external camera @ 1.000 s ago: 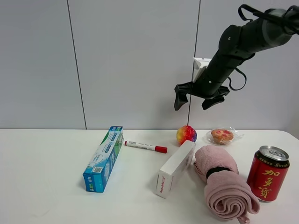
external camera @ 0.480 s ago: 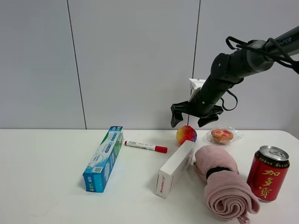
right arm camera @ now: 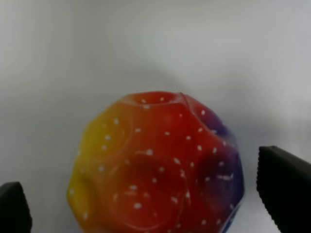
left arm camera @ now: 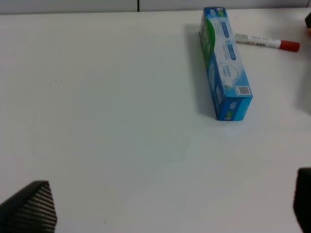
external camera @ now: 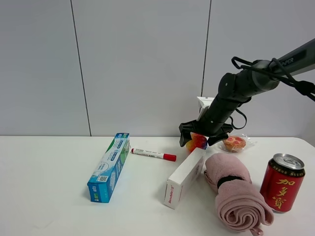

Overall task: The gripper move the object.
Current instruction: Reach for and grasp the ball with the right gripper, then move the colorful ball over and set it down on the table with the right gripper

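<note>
Rainbow-coloured dimpled ball (right arm camera: 155,165) on white bench (external camera: 49,196), just behind white box (external camera: 184,178), right gripper (external camera: 198,141) straddling it, fingers (right arm camera: 284,189) spread either side without contact, left gripper (left arm camera: 167,204) over bench near blue carton (left arm camera: 224,63), fingers also spread.

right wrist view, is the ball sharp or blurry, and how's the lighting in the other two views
Right wrist: the ball is very close and slightly soft, and the fingers at the edges are blurred dark shapes. Left wrist: even light, with a faint soft shadow beside the box. Exterior high: sharp, flat lighting, with a slight sheen on the can top.
</note>
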Robot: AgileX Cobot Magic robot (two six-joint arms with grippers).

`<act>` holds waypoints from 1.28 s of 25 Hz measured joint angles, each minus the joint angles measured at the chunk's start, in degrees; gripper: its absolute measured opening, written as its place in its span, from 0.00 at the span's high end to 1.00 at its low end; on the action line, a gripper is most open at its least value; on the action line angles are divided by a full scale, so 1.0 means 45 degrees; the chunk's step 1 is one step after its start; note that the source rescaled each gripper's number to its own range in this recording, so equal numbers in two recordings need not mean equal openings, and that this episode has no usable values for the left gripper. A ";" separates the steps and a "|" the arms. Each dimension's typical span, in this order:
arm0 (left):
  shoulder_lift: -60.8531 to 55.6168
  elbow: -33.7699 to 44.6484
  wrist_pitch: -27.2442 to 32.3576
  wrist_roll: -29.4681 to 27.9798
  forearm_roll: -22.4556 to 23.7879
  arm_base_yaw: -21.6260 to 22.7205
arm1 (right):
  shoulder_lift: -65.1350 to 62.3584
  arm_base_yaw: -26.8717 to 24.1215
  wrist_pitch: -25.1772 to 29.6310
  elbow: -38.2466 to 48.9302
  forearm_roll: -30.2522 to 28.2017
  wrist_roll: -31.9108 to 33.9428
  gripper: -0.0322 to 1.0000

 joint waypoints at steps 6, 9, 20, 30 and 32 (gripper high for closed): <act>0.0000 0.0000 0.0000 0.0000 0.0000 0.0000 | 0.0005 0.0000 -0.0358 -0.0038 0.0048 0.0000 0.34; 0.0000 0.0000 0.0000 0.0000 0.0000 0.0000 | 0.0005 0.0000 -0.0386 -0.0038 0.0048 0.0000 0.67; 0.0000 0.0000 0.0000 0.0000 0.0000 0.0000 | -0.0306 0.0000 0.0095 -0.0038 0.1667 0.0000 0.97; 0.0000 0.0000 0.0000 0.0000 0.0000 0.0000 | -0.3627 0.0010 0.2254 -0.0038 0.2009 -0.0882 0.97; 0.0000 0.0000 0.0000 0.0000 0.0000 0.0000 | -0.4476 0.0071 0.3218 -0.0038 0.2192 -0.1394 0.97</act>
